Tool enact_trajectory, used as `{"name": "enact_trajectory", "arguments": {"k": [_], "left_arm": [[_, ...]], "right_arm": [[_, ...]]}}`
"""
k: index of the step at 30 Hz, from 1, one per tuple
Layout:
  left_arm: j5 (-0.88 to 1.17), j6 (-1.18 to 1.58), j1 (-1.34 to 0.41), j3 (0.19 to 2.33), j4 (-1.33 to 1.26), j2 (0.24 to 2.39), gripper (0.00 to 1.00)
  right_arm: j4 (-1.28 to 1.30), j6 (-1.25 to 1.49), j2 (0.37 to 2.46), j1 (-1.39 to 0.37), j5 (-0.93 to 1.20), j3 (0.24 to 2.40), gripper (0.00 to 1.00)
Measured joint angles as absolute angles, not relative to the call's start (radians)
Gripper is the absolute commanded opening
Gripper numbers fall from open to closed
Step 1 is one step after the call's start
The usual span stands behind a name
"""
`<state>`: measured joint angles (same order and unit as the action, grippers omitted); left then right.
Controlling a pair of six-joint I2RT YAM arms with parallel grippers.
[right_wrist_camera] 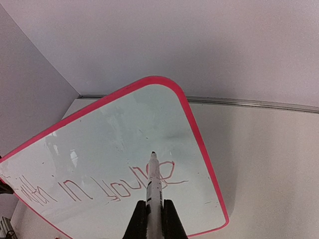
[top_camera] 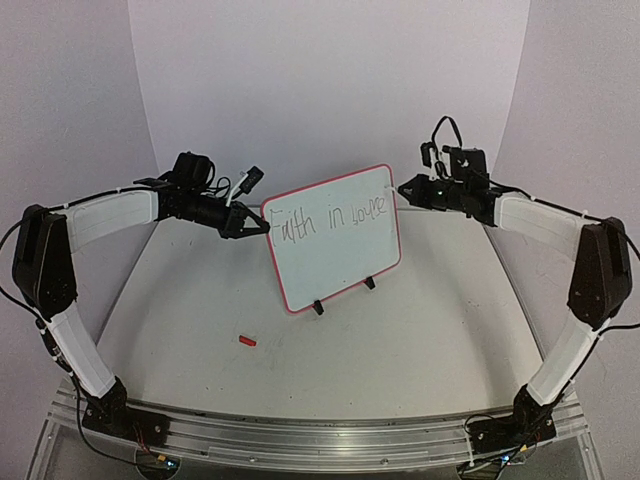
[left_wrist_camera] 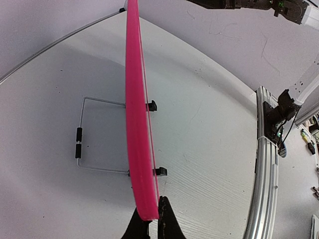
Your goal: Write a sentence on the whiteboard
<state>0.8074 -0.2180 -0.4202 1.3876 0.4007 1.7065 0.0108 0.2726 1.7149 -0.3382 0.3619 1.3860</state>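
Observation:
The whiteboard (top_camera: 340,265), white with a red-pink rim, stands tilted on two black clip feet (top_camera: 319,308) mid-table. One line of the sentence (top_camera: 335,220) reads roughly "Faith in yourse". My left gripper (top_camera: 264,226) is shut on the board's left rim, which the left wrist view shows edge-on (left_wrist_camera: 135,124) between the fingers (left_wrist_camera: 169,221). My right gripper (right_wrist_camera: 155,211) is shut on a white marker (right_wrist_camera: 154,186) at the board's top right corner (top_camera: 403,187). The marker's tip sits over the last letters (right_wrist_camera: 172,172); whether it touches the board is unclear.
A small red marker cap (top_camera: 247,341) lies on the table in front of the board, to its left. A wire stand (left_wrist_camera: 82,144) props the board from behind. A metal rail (top_camera: 320,435) runs along the near table edge between the arm bases.

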Motion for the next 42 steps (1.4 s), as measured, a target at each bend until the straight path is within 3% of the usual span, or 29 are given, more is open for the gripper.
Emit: {"name": "enact_trajectory", "arguments": {"k": [42], "left_arm": [[0.804, -0.218, -0.420, 1.388, 0.402, 1.707, 0.00]], "right_arm": [[-0.043, 0.294, 1.790, -0.337, 0.291, 1.299, 0.00]]}}
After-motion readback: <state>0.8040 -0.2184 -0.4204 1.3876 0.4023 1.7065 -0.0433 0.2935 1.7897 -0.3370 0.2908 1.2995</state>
